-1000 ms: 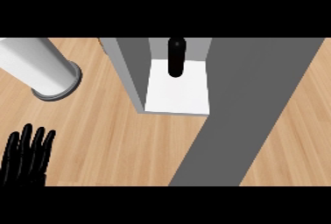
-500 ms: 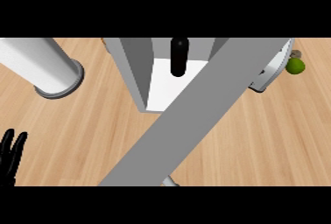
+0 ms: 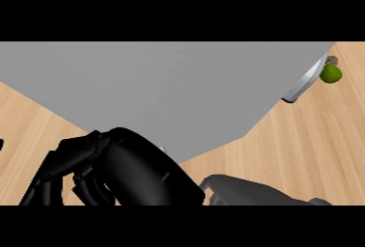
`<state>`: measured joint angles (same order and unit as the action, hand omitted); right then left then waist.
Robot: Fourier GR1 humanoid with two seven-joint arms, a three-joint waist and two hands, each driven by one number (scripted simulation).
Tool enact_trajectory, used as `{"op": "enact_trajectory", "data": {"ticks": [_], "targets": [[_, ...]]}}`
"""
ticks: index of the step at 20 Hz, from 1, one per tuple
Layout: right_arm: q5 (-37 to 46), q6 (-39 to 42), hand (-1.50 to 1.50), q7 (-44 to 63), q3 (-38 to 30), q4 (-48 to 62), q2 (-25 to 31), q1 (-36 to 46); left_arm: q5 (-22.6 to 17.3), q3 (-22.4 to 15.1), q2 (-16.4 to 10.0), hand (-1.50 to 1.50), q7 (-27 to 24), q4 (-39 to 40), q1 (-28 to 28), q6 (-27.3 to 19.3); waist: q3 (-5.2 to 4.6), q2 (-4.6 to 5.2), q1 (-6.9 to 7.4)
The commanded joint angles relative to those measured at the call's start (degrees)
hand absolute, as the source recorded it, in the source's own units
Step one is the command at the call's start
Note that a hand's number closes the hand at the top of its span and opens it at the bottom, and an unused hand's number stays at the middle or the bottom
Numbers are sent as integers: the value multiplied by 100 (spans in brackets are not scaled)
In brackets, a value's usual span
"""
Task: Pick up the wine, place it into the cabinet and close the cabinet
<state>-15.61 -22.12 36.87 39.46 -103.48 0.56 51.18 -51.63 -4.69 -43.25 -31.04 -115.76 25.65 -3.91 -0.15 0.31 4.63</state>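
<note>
The grey cabinet door point(image 3: 164, 91) fills the upper and middle part of the head view and covers the cabinet's inside. The wine bottle is hidden behind it. My right hand point(image 3: 121, 169) lies at the door's lower edge, low in the picture, with its fingers point(image 3: 53, 176) stretched down to the left and relaxed, holding nothing. Its grey forearm point(image 3: 249, 193) comes in from the lower right. Of my left hand only a black sliver point(image 3: 1, 144) shows at the left edge.
A small green fruit point(image 3: 330, 73) lies at the upper right beside a silvery object with a black base point(image 3: 303, 84). The wooden counter point(image 3: 314, 144) shows to the right of the door and at the far left.
The cabinet door has swung across the opening and now hides the wine bottle and the white shelf. My right hand has come into view at the door. My left hand has slid to the left edge.
</note>
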Motion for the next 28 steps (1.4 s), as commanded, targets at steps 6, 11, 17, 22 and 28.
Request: {"op": "enact_trajectory", "data": {"ticks": [6, 11, 17, 22, 28], "targets": [[-1709, 552, 150, -818, -997, 2557, -55, 1993, -638, 723, -334, -150, 350, 190, -84, 565, -1, 75, 90], [-3221, 1969, 150, -178, -768, 2968, -56, 2100, -627, 800, -300, -150, 329, 275, -119, 615, -4, 89, 119], [-3110, 2550, 150, -1158, -1508, 4728, -56, 2362, -878, 1346, -388, -150, 517, 530, -223, 685, 5, 48, -157], [-2480, 2375, 150, -2223, -1648, 5562, 193, 2412, -852, 1378, -341, -150, 612, 244, -13, 635, 9, 55, -139], [-2423, 2279, 150, -2639, -1634, 6085, 426, 2321, -846, 1340, -344, -150, 633, 305, -60, 863, 1, 110, -175]]}}
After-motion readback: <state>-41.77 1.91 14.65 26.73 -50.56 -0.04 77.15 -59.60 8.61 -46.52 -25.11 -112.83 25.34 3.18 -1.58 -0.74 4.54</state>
